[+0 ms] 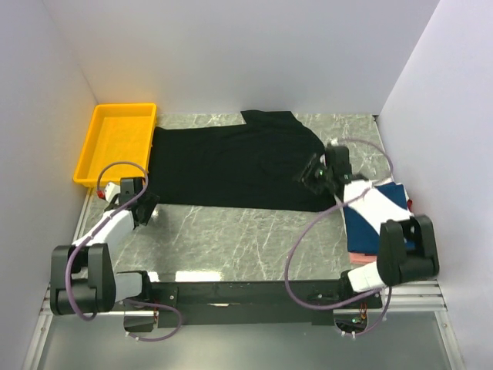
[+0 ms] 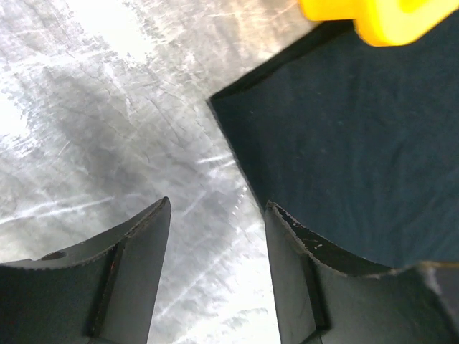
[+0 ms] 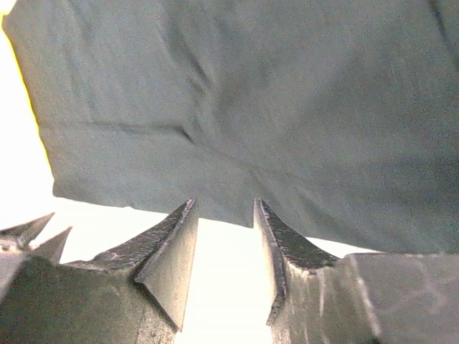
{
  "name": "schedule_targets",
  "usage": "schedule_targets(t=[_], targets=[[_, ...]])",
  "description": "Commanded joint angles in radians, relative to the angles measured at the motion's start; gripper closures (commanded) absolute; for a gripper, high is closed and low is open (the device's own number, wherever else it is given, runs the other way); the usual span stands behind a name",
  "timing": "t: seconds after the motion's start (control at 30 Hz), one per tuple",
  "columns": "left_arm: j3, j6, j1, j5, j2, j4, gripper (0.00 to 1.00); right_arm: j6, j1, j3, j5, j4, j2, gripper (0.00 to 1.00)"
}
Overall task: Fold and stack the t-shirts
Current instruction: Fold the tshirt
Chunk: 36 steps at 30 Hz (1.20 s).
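Observation:
The large black t-shirt (image 1: 239,166) lies spread flat across the back of the table. My left gripper (image 1: 148,206) is open at the shirt's near left corner. In the left wrist view the gripper (image 2: 217,208) has bare table between its jaws, and the shirt corner (image 2: 344,143) lies just to the right. My right gripper (image 1: 310,174) is open over the shirt's right part. In the right wrist view the gripper (image 3: 224,208) has its tips at the near edge of the shirt (image 3: 251,107), with nothing between them. A folded stack with a navy shirt (image 1: 363,225) over a pink one (image 1: 358,254) lies at the right, partly under the right arm.
A yellow plastic tray (image 1: 86,162) stands at the back left, touching the shirt's left edge; its rim shows in the left wrist view (image 2: 380,18). White walls close in the left, back and right sides. The marble table (image 1: 231,239) shows in front of the shirt.

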Motion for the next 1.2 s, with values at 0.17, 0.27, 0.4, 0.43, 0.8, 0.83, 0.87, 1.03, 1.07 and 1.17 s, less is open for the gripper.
schedule_targets(t=[0.17, 0.27, 0.4, 0.43, 0.8, 0.83, 0.87, 1.03, 1.07, 1.17], targets=[[0.023, 0.002, 0.011, -0.045, 0.076, 0.104, 0.39, 0.024, -0.094, -0.309, -0.042, 0.107, -0.189, 0.54], [0.032, 0.010, 0.014, -0.053, 0.099, 0.116, 0.40, 0.018, -0.142, -0.340, -0.031, 0.102, -0.195, 0.54], [0.041, 0.015, 0.014, -0.070, 0.127, 0.118, 0.41, 0.013, -0.235, -0.361, -0.024, 0.092, -0.215, 0.55], [0.043, 0.016, 0.016, -0.071, 0.136, 0.118, 0.41, 0.010, -0.250, -0.363, -0.015, 0.076, -0.226, 0.55], [0.047, 0.030, 0.017, -0.090, 0.135, 0.121, 0.45, -0.002, -0.350, -0.383, 0.139, 0.023, -0.255, 0.55], [0.049, 0.032, 0.017, -0.086, 0.133, 0.119, 0.45, 0.000, -0.373, -0.381, 0.149, 0.015, -0.241, 0.55], [0.050, 0.033, 0.017, -0.086, 0.130, 0.118, 0.45, 0.003, -0.383, -0.387, 0.151, 0.018, -0.238, 0.55], [0.040, 0.038, 0.017, -0.074, 0.109, 0.122, 0.45, 0.009, -0.419, -0.392, 0.220, -0.002, -0.265, 0.56], [0.038, 0.038, 0.017, -0.071, 0.104, 0.124, 0.45, 0.009, -0.420, -0.389, 0.231, -0.008, -0.273, 0.56], [0.029, 0.038, 0.017, -0.065, 0.095, 0.132, 0.45, 0.004, -0.420, -0.377, 0.275, -0.036, -0.304, 0.56]])
